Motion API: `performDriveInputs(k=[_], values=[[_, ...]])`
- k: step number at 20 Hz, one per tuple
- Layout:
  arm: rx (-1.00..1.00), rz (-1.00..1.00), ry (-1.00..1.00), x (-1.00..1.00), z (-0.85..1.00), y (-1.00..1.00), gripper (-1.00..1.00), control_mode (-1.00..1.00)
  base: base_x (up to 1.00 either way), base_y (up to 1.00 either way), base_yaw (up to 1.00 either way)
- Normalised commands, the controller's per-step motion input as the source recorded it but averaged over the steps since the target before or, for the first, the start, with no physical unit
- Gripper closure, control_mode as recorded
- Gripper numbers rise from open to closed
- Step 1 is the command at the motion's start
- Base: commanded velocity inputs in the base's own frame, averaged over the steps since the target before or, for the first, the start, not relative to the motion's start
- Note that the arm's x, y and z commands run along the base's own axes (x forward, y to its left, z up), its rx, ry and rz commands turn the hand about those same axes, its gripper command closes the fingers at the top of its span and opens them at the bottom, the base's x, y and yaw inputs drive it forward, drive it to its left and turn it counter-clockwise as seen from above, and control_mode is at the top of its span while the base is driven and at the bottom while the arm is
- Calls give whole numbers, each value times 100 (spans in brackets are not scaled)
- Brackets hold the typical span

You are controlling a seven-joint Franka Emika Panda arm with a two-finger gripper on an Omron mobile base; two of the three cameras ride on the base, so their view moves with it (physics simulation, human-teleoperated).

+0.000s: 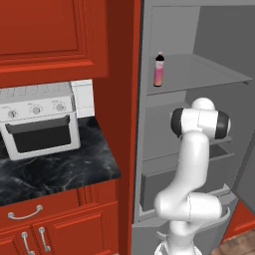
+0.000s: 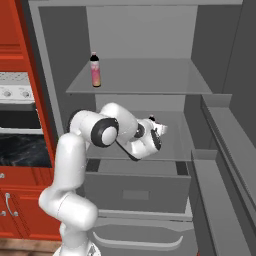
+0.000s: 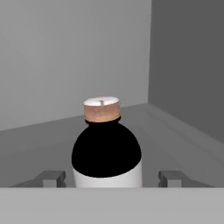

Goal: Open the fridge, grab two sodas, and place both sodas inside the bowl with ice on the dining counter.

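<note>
The grey fridge [image 1: 214, 74] stands open, and my arm reaches onto its middle shelf. One soda [image 1: 159, 69], slim with a dark shoulder and a pink-to-orange body, stands upright at the left of the upper shelf [image 2: 95, 71]. In the hand view a second soda [image 3: 106, 148] stands close in front, with a dark shoulder, a white lower part and a pale cap. My gripper [image 3: 112, 179] is open around it, one fingertip [image 3: 54, 178] on each side with a small gap to the bottle. The bowl and the dining counter are out of view.
The fridge's bottom drawer [image 2: 132, 192] sits below my arm. The open door with its shelves [image 2: 225, 150] runs along the right. Left of the fridge are red cabinets [image 1: 50, 35] and a black-topped counter [image 1: 60, 172] with a white toaster oven [image 1: 40, 122].
</note>
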Motion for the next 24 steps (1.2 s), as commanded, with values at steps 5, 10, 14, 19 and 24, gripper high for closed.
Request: performDriveInputs(k=[5, 10, 14, 19, 24], values=[[0, 2, 0, 20, -5, -11, 100, -100, 0, 0, 0], [0, 0, 0, 2, -1, -1, 100, -100, 0, 0, 0], [0, 0, 0, 0, 0, 0, 100, -100, 0, 0, 0], [0, 0, 0, -1, 0, -10, 100, -100, 0, 0, 0], [1, 0, 0, -22, 2, -20, 100, -100, 0, 0, 0]])
